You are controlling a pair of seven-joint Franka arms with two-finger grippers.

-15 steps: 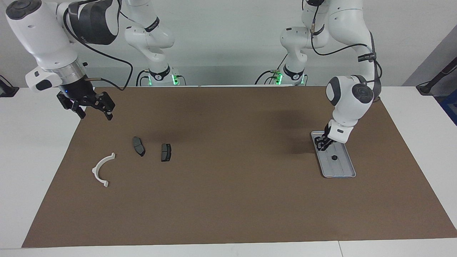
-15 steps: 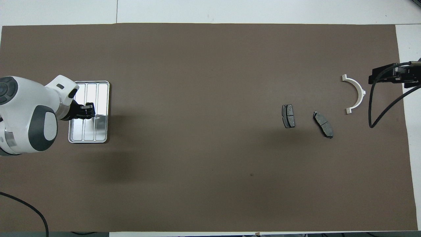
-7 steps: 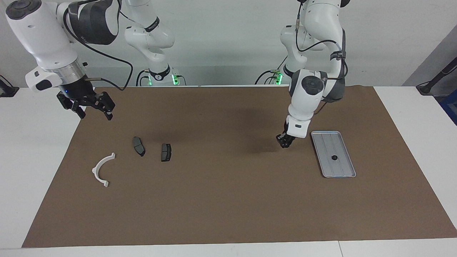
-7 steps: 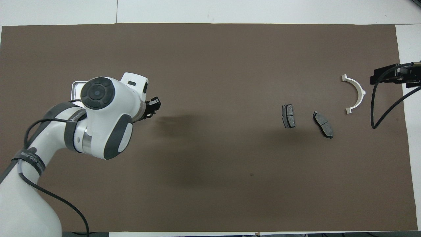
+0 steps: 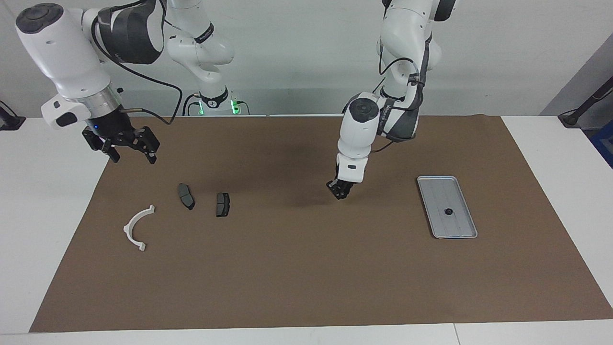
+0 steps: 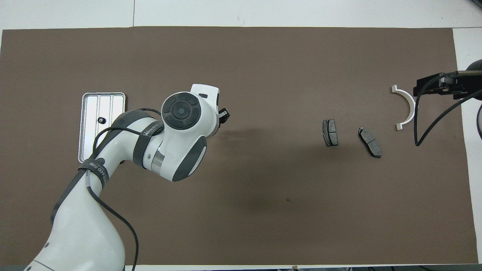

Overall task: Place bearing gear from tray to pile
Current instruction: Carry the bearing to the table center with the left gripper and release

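Note:
The silver tray [image 5: 438,191] [image 6: 115,113] lies on the mat at the left arm's end, with one small black bearing gear [image 5: 448,212] [image 6: 101,120] in it. My left gripper [image 5: 339,190] [image 6: 223,115] hangs low over the middle of the mat, between tray and pile. It is shut on a small dark piece that looks like another bearing gear, mostly hidden by the fingers. The pile lies at the right arm's end: a white arc bracket [image 5: 138,227] [image 6: 408,107] and two dark pads [image 5: 186,196] [image 5: 222,204] [image 6: 330,132] [image 6: 370,142]. My right gripper [image 5: 129,146] [image 6: 433,86] waits open over the mat's edge beside the bracket.
A brown mat [image 5: 306,278] [image 6: 241,210] covers most of the white table. The left arm's forearm and wrist stretch over the mat beside the tray in the overhead view. A black cable [image 6: 425,124] hangs from the right wrist near the bracket.
My left gripper has left the tray and travelled over the mat toward the pile, staying shut. One gear stays in the tray. The right gripper shifted only slightly.

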